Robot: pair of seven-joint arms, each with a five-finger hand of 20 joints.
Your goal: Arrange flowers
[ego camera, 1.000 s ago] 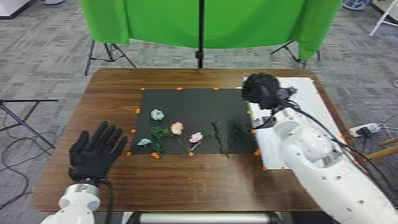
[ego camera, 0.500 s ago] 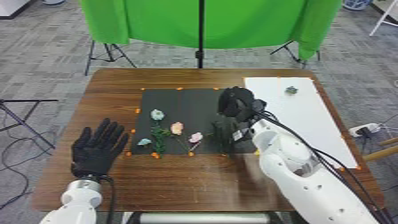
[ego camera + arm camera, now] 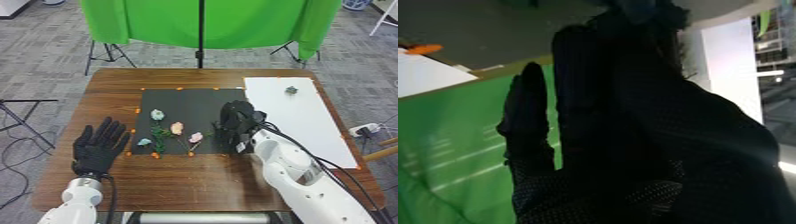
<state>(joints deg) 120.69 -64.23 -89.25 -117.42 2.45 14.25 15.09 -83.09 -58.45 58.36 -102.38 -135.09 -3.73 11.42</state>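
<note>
On the far left, the left robot hand (image 3: 96, 151) is open over the brown worktop (image 3: 200, 182), its fingers straight and a bit apart, with nothing in it. Next comes a black mat (image 3: 191, 102) with the flowers on it. A small light blue flower (image 3: 144, 142) is near the mat's left edge, and a pale blue flower (image 3: 157, 114) is farther back. Then come a peach flower (image 3: 177, 128) and, nearer the front, a pink flower (image 3: 195, 137). The right robot hand (image 3: 236, 120) is over the mat's right side; it is partly open, but I cannot tell if it has hold of anything. On the far right, a small gray-green flower (image 3: 291, 90) lies near the back of the white sheet (image 3: 302, 120).
</note>
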